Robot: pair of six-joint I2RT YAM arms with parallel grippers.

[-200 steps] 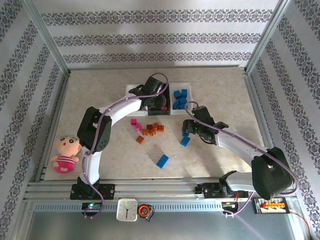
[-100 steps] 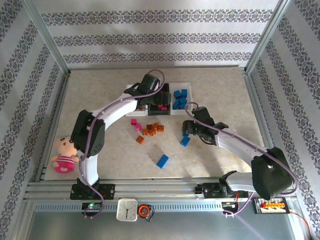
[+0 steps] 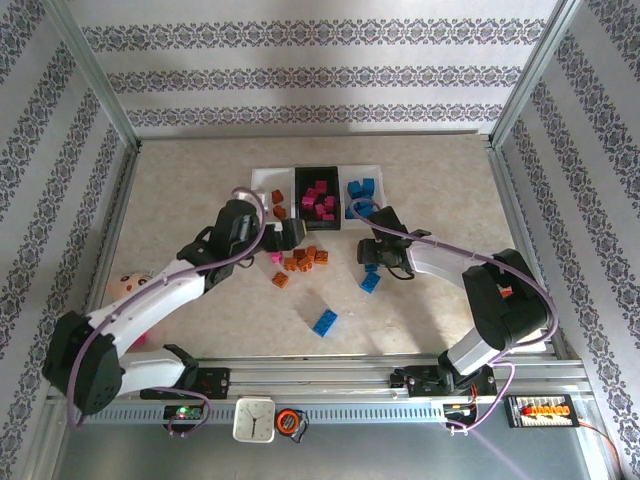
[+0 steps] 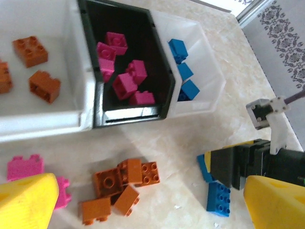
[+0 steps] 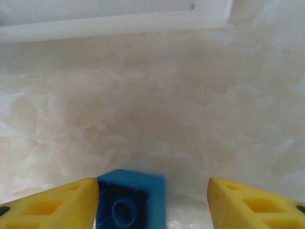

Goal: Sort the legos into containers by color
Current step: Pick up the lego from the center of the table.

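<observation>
Three containers stand in a row: a white one [image 4: 43, 112] with orange legos, a black one [image 4: 162, 67] with pink legos [image 4: 125, 82], and a translucent one [image 4: 209, 78] with blue legos. My left gripper [image 4: 150, 210] is open wide above a pile of orange legos [image 4: 119, 183] on the table, holding nothing. My right gripper [image 5: 152, 202] is open around a blue lego [image 5: 131, 202] that rests against its left finger, with a gap to the right finger. Another blue lego [image 4: 218, 196] lies beside it. From above, the left gripper [image 3: 292, 236] and right gripper [image 3: 371, 262] sit just in front of the containers.
Pink legos [image 3: 271, 247] lie left of the orange pile [image 3: 305, 258]. A lone blue lego [image 3: 324, 322] sits nearer the front. A doll [image 3: 122, 287] lies at the left edge, partly behind my left arm. The translucent container's wall [image 5: 114, 24] is just ahead of the right gripper.
My left gripper has pulled back from over the black container toward the orange pile and opened wide. The right gripper has shifted slightly over the blue legos.
</observation>
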